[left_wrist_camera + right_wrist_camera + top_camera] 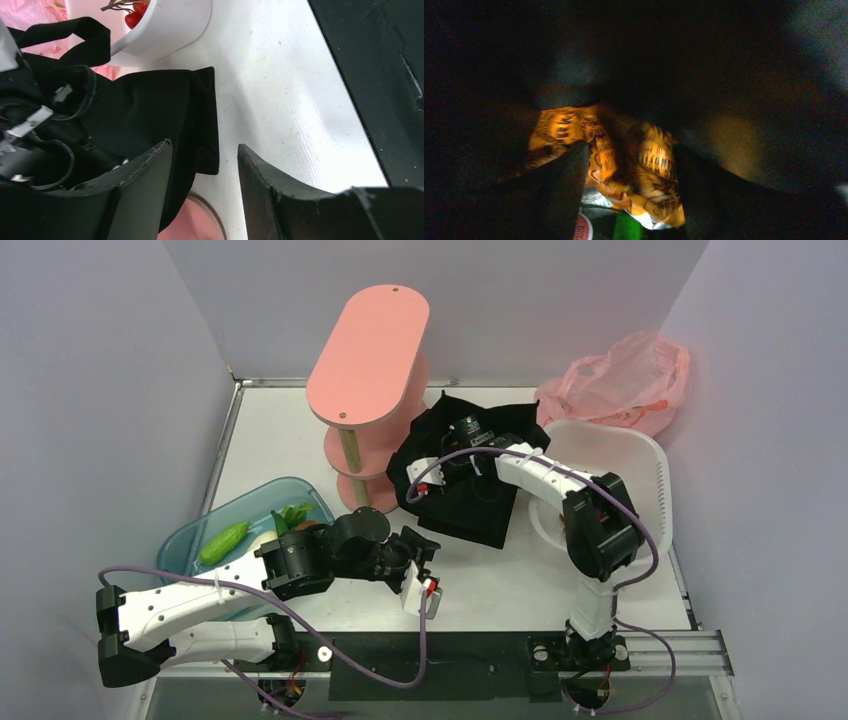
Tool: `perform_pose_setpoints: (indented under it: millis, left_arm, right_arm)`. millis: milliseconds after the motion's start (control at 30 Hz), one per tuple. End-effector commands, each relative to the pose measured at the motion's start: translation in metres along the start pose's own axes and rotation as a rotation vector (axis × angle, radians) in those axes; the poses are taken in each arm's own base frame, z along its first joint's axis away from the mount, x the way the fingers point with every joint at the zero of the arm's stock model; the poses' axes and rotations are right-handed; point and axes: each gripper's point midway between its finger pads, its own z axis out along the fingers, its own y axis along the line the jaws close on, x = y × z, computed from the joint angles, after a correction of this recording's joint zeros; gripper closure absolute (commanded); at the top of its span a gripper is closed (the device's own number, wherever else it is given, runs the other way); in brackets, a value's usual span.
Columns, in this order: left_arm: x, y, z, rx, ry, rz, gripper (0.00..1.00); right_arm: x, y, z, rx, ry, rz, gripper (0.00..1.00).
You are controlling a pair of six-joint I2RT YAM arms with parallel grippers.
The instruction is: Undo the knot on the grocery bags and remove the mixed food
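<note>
The black tote (470, 502) lies open mid-table; it also shows in the left wrist view (150, 105). My right gripper (464, 436) reaches into it. Inside, its open jaws (626, 150) stand on either side of the orange snack packet (654, 155), with the green bottle (626, 227) just beneath. My left gripper (426, 564) is open and empty, near the tote's front corner (205, 145). The pink plastic bag (625, 375) lies at the back right. Leafy greens (292, 517) and the white vegetable (262, 540) lie in the blue tray (190, 535). Red fruits (135, 17) sit in the white basket (655, 455).
A pink tiered stand (368, 350) rises left of the tote; its base shows under my left gripper (192, 222). A green cucumber (224, 541) lies in the blue tray. Grey walls close in the table on three sides. The black front rail (380, 75) runs along the near edge.
</note>
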Motion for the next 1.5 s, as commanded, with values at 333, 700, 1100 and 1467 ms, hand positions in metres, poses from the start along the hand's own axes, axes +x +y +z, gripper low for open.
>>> perform_pose_setpoints:
  millis: [333,700,1100,1467]
  left_arm:
    - [-0.004,0.024,-0.009,-0.076,0.016,0.008,0.51]
    - [-0.006,0.078,-0.027,-0.255,-0.029,-0.26,0.48]
    - [-0.044,0.14,-0.062,-0.425,-0.207,-0.425,0.44]
    - [-0.043,0.191,-0.09,-0.638,-0.255,-0.48,0.41]
  right_arm:
    - [0.034,0.043,-0.026,-0.175,0.163,0.024,1.0]
    - [-0.047,-0.032,-0.137,0.225,-0.081,0.179,1.0]
    - [-0.066,-0.044,-0.192,0.371,-0.15,0.264,1.0]
    - [-0.111,-0.134,-0.322,0.818,-0.525,0.586,1.0]
